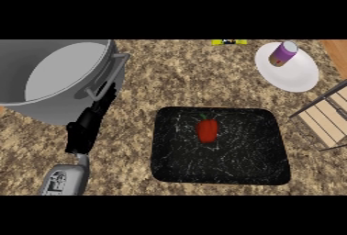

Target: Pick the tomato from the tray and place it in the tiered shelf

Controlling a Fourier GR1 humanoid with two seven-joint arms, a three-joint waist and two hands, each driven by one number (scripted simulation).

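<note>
Tomato (207,130) on black tray (176,160) | left hand (88,128) by pot (41,108) | no legible writing

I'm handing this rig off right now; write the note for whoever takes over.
Left hand: at the view's left beside the big pot, fingers straight, holding nothing.
Right hand: not in view.
Tomato: lies untouched on the black tray, upper middle.
Tiered shelf: at the right edge, partly out of view.
Done: nothing yet.
Left: grasp the tomato, lift it, place it in the shelf.
</note>
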